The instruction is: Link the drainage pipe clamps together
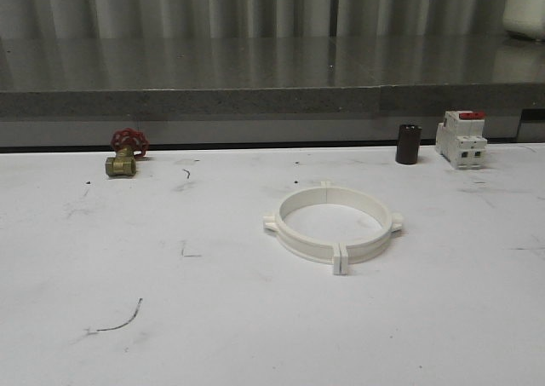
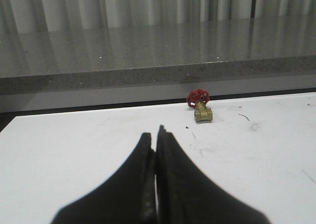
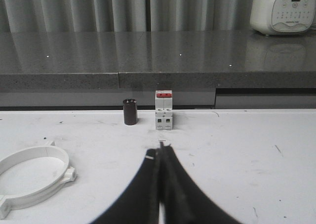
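On the white tabletop point(image 1: 102, 258) lie two drainage pipe clamps point(image 1: 332, 224), white half-ring bands set end to end so that they form one closed ring, a little right of the middle. Their end tabs meet at the near side, where two flat tabs stand side by side, and again at the far side. Small lugs stick out at the ring's left and right.

At the far left stands one brass valve point(image 1: 122, 162) with a red handwheel. At the far right stand one dark cylinder point(image 1: 408, 144) and, just to its right, one white switch point(image 1: 461, 138) with a red top. A grey stone ledge point(image 1: 255, 79) runs along the far edge.

The left claw point(image 2: 157, 137) has its two black fingers pressed together, holding nothing, over bare tabletop near the left side. The right claw point(image 3: 160, 155) is likewise pressed together and empty, to the right of the ring, well apart from it.

One white appliance point(image 3: 282, 9) sits on the ledge at far right.
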You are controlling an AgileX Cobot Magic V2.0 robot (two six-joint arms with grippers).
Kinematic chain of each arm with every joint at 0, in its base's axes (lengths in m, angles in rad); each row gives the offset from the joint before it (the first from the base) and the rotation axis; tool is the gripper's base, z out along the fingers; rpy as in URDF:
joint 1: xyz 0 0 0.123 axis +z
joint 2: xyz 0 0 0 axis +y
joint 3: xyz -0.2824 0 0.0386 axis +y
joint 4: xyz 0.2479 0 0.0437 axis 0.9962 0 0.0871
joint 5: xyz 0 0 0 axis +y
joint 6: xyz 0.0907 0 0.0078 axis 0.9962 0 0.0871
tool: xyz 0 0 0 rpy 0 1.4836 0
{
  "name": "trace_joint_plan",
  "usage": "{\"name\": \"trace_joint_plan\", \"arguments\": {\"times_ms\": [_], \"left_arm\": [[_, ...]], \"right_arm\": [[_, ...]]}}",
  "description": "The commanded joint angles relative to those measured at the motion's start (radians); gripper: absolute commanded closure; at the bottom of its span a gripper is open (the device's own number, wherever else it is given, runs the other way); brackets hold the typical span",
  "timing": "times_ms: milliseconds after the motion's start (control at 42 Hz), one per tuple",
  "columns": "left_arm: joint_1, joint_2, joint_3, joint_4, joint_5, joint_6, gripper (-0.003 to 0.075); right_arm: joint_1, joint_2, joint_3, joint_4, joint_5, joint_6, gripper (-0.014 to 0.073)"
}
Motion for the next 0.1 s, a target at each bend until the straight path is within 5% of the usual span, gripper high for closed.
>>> {"name": "trace_joint_plan", "arguments": {"times_ms": [0, 71], "left_arm": [[0.002, -0.011, 0.024, -0.010, -0.086, 0.000, 0.0741], [0.002, -0.011, 0.024, -0.010, -0.086, 0.000, 0.0741]], "right_arm": [[-0.004, -0.015, -0.005, 0.000, -0.087, -0.002, 0.0713], [-0.004, -0.015, -0.005, 0.000, -0.087, -0.002, 0.0713]]}}
